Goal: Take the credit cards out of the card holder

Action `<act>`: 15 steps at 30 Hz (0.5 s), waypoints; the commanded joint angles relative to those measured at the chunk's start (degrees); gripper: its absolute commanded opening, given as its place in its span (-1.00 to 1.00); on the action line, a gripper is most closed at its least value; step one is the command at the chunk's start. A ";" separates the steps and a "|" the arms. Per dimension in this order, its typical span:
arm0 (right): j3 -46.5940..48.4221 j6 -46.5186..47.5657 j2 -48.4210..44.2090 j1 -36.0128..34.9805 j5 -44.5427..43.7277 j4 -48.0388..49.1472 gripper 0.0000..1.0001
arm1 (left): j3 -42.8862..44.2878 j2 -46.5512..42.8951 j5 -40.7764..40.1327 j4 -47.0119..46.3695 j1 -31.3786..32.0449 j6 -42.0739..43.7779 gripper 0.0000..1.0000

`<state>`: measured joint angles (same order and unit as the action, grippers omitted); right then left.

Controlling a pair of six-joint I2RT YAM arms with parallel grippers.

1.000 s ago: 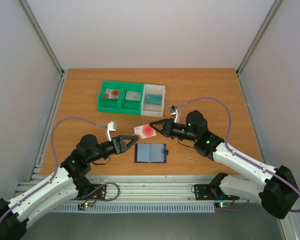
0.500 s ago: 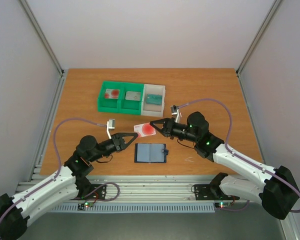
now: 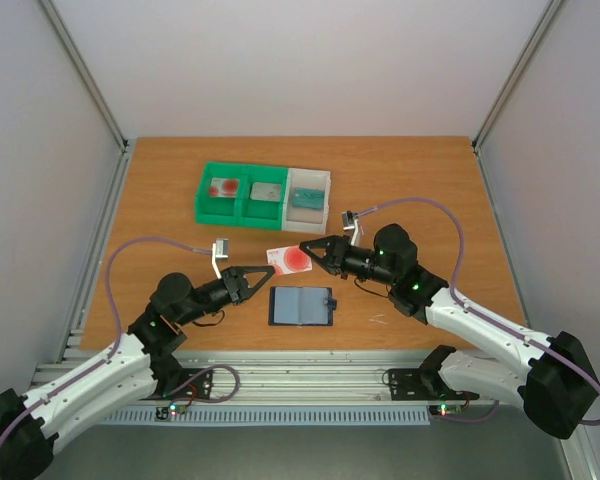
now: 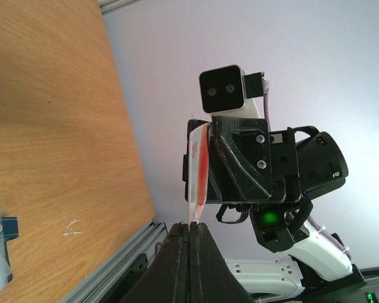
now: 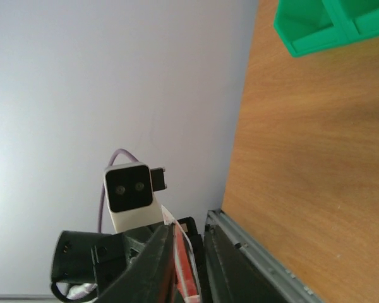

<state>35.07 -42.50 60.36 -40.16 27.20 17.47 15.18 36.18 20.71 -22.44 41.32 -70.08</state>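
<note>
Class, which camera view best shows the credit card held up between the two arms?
Top external: the credit card shows its flat face and red blotch. Left wrist sees it edge-on; right wrist catches only a red sliver between the fingers.

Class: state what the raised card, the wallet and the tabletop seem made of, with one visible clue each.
Credit card: probably plastic, smooth; thin, stiff, printed red blotch.
Card holder: maybe fabric or leatherette, matt; black edging, blue-grey pockets.
Table: wood or wood-look laminate; orange-brown grain.
</note>
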 commanded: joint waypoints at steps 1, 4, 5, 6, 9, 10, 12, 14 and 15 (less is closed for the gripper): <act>-0.48 1.55 -0.55 0.21 0.10 -0.47 -0.62 | 1.03 -0.87 -0.23 1.50 -0.17 2.87 -0.99; -0.23 3.61 -1.55 0.21 0.09 -3.45 -0.27 | 3.54 -0.66 0.38 7.22 -0.14 5.41 -0.99; -0.07 4.63 -2.09 0.31 0.01 -4.93 -0.14 | 4.55 -0.66 0.34 9.35 -0.18 6.19 -0.99; 0.22 5.76 -2.61 0.28 -0.08 -6.50 0.00 | 5.47 -0.72 0.14 11.64 -0.14 7.37 -0.99; 1.75 10.48 -4.75 0.49 -1.53 -13.76 0.51 | 8.82 -0.52 -1.17 19.48 -0.24 11.19 -0.99; 2.17 11.97 -5.59 0.62 -2.33 -17.42 0.72 | 10.02 -0.39 -1.62 21.59 -0.18 12.75 -0.99; 2.93 14.98 -7.53 0.66 -3.75 -22.67 0.96 | 12.30 0.41 -2.55 26.87 -0.26 15.35 -0.99; 3.94 18.06 -9.39 0.73 -5.01 -27.72 0.97 | 14.40 1.82 -2.93 30.31 -0.22 17.64 -0.99; 4.51 19.45 -10.10 0.70 -5.59 -30.08 0.97 | 15.57 2.67 -3.02 31.69 -0.26 18.97 -0.99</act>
<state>36.21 -31.20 53.21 -39.79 24.80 -0.91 26.13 36.73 19.46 0.08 41.32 -58.43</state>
